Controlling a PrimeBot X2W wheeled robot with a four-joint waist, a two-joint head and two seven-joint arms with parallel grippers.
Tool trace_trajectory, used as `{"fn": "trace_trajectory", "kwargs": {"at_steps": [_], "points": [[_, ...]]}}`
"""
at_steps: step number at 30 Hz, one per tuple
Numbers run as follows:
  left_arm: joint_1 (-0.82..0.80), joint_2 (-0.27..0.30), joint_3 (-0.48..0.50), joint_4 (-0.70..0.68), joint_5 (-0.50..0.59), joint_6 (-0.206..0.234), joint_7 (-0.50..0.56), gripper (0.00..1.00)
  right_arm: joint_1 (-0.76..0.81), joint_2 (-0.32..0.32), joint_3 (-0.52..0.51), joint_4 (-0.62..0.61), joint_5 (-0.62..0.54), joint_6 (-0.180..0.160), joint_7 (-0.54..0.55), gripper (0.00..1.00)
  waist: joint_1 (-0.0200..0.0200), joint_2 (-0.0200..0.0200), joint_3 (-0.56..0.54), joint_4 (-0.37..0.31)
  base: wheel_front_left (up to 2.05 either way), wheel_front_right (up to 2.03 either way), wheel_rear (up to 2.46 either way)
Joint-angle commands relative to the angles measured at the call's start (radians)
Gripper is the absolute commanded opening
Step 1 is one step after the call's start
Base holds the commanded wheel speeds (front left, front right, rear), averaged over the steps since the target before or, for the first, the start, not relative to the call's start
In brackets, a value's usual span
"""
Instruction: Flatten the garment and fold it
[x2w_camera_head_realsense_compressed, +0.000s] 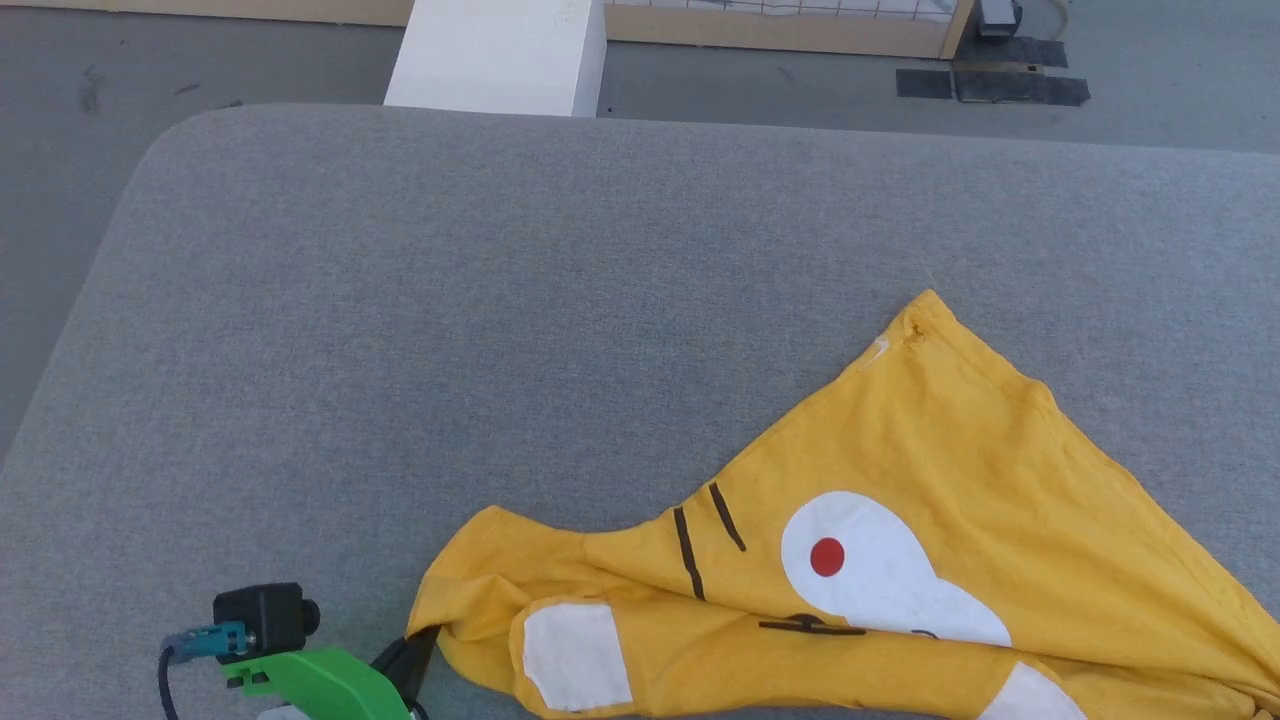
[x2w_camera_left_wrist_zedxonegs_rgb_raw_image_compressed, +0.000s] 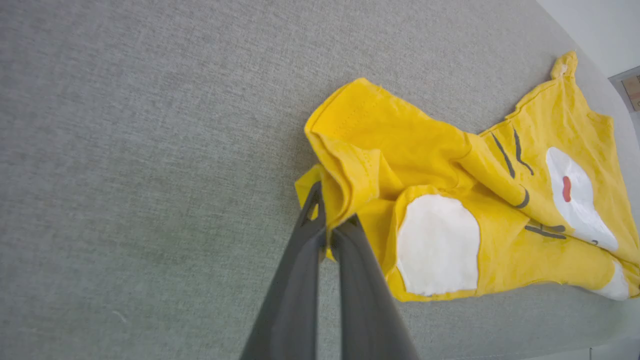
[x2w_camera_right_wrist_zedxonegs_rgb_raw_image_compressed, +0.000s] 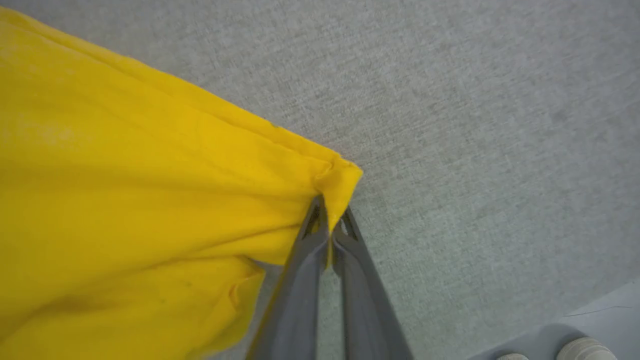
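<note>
Jaws shut, the left gripper (x2w_camera_left_wrist_zedxonegs_rgb_raw_image_compressed: 330, 223) pinches a crumpled edge of the shirt (x2w_camera_left_wrist_zedxonegs_rgb_raw_image_compressed: 435, 150), and the right gripper (x2w_camera_right_wrist_zedxonegs_rgb_raw_image_compressed: 331, 218) clamps a hemmed corner. The yellow shirt lies rumpled and partly folded over itself on the near right of the grey padded table (x2w_camera_head_realsense_compressed: 500, 300).

Yellow garment (x2w_camera_head_realsense_compressed: 930, 440) was soft matt cloth, creased, with stitched hems; its white patches looked smoother, a flat print. Tabletop (x2w_camera_head_realsense_compressed: 500, 300) was covered in grey woven fabric, matt, coarse weave. Left gripper (x2w_camera_left_wrist_zedxonegs_rgb_raw_image_compressed: 332, 210) and right gripper (x2w_camera_right_wrist_zedxonegs_rgb_raw_image_compressed: 331, 205) had dark grey jaws, smooth, matt, plastic-looking. Green bracket (x2w_camera_head_realsense_compressed: 320, 680) was plastic with a slight sheen. White block (x2w_camera_head_realsense_compressed: 500, 50) was smooth and matt. Floor (x2w_camera_head_realsense_compressed: 60, 150) was grey, smooth, scuffed. Frame (x2w_camera_head_realsense_compressed: 780, 35) looked like pale wood.
</note>
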Motion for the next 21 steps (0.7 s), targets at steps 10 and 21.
{"fn": "trace_trajectory", "kwargs": {"at_steps": [10,21], "points": [[0.000,0.006,-0.012,0.001,-0.004,-0.002,0.007,0.00,-0.079,0.004,0.017,-0.035,0.025,-0.001,-0.217,1.00,0.0000,0.0000,-0.001,0.012,0.00,0.00,0.00],[-0.036,-0.006,-0.032,0.019,-0.002,-0.011,-0.001,0.00,-0.293,-0.100,0.388,-0.010,0.019,-0.001,-0.681,1.00,0.0000,0.0000,0.027,0.040,0.00,0.00,0.00]]}}
